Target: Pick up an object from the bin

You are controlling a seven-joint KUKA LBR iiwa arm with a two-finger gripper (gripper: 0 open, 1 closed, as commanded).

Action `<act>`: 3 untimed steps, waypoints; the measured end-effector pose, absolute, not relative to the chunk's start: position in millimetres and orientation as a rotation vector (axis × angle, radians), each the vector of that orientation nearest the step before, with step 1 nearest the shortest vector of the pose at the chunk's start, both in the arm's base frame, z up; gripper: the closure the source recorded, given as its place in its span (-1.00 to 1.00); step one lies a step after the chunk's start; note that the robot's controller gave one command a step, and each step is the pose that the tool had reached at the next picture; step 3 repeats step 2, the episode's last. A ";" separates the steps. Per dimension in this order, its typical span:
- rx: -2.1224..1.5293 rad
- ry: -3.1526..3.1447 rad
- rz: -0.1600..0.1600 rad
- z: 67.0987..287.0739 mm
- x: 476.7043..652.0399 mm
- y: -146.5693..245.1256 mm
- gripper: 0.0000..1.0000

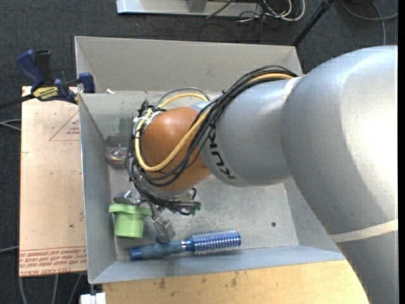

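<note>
The hand (159,222) sits low in the bin (253,223), under the arm's orange cover and cables; whether it is open or closed I cannot tell. A green cup (130,223) lies just beside the hand, on the side away from the arm, perhaps touching it. A blue brush (202,242) lies just past the hand, along the bin's wall.

The likely trouble is crowding. If the hand closes off-centre, the round cup may be squeezed out sideways into the corner. It may also catch the brush handle along with the cup, or skid on the floor and come up empty.
</note>
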State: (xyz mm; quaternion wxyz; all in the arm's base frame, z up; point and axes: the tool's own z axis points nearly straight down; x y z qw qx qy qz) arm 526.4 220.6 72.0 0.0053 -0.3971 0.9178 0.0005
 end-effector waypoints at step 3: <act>-1.233 2.878 0.002 226.3 500.5 237.0 1.00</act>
